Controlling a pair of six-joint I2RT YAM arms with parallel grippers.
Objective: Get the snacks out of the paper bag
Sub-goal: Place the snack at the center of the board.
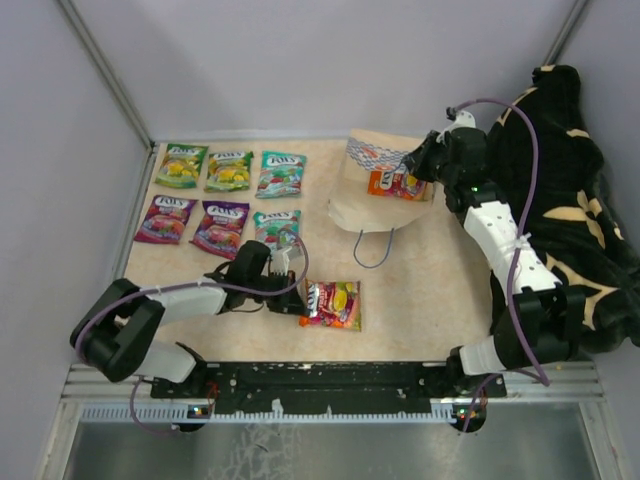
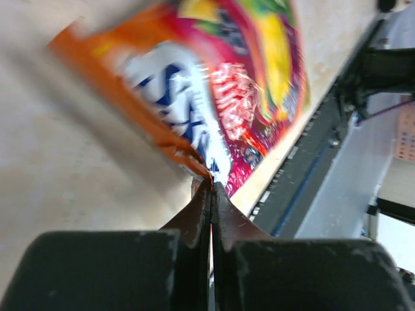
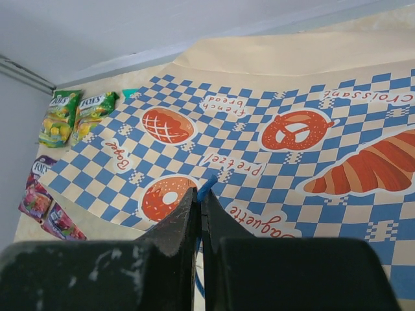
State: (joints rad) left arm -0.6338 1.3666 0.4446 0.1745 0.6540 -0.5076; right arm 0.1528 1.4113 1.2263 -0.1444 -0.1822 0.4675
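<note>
The paper bag [image 1: 372,195] lies on its side at the back middle, with its checkered band filling the right wrist view [image 3: 272,129]. An orange packet [image 1: 393,183] shows at its mouth. My right gripper [image 1: 414,166] is at the bag's mouth, shut on a blue cord handle [image 3: 207,184]. My left gripper [image 1: 297,299] is shut on the edge of an orange, red and yellow packet [image 1: 333,304] lying near the table's front. That packet also shows in the left wrist view [image 2: 220,84]. Several other snack packets [image 1: 228,170] lie in two rows at the back left.
A black-and-tan blanket [image 1: 570,190] is heaped along the right side behind the right arm. The bag's other blue handle loop [image 1: 372,250] trails onto the table. The black front rail [image 1: 320,378] runs close to the held packet. Grey walls close in the back and left.
</note>
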